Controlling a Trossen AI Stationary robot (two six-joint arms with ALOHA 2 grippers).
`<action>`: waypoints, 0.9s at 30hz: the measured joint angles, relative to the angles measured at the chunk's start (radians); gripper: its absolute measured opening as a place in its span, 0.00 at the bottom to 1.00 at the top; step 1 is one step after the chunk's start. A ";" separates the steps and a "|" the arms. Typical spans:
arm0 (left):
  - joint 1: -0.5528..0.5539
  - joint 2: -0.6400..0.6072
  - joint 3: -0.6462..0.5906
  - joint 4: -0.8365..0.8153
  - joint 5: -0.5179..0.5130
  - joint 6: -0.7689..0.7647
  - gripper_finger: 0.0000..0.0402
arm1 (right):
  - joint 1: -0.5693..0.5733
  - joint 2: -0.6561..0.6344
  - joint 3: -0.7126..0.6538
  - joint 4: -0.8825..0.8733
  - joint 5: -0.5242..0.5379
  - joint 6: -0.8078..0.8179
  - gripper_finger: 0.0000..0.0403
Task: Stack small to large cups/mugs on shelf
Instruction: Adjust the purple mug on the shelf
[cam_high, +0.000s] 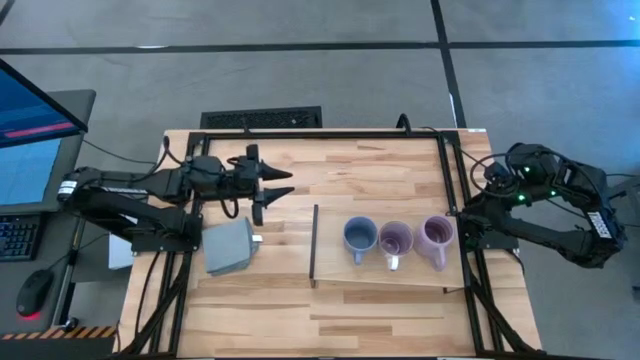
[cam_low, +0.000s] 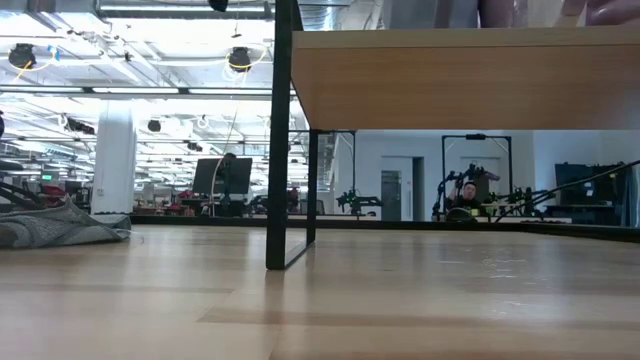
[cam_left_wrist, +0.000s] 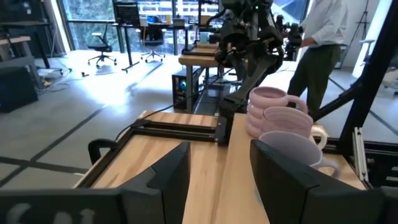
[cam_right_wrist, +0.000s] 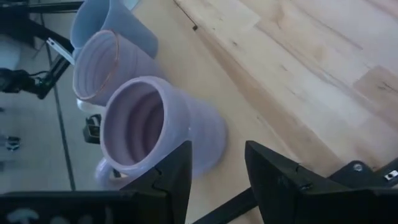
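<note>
Both pincers were released, nothing in either. Left gripper (cam_high: 283, 186) hung over the table's far-left area, fingers apart and pointing toward the shelf (cam_high: 330, 282), clear of the grey cloth (cam_high: 229, 247) just nearer the front edge. Right gripper (cam_high: 463, 232) sat at the table's right edge, just beside the shelf's right end, jaws apart with the nearest lavender mug (cam_right_wrist: 158, 127) right ahead of it, not touched.

The shelf carried all three in one row: blue-grey mug (cam_high: 360, 237) nearest the black strip (cam_high: 315, 244), middle lavender mug (cam_high: 396, 241), then the end one, close together or touching.

Judgement: row looked ordered by size, so placing was likely done. If nesting was wanted, the next move needed a rim grasp on the smallest, clear of its neighbour.
</note>
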 joint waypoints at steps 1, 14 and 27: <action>0.000 0.003 0.000 0.004 0.000 0.007 0.39 | 0.000 0.000 0.000 -0.001 -0.004 -0.005 0.42; 0.000 0.005 0.000 -0.003 0.008 0.045 0.39 | 0.000 0.000 -0.001 0.165 0.051 -0.219 0.42; 0.000 0.005 0.000 -0.003 0.009 0.024 0.39 | 0.074 0.367 0.033 0.034 0.189 -0.377 0.42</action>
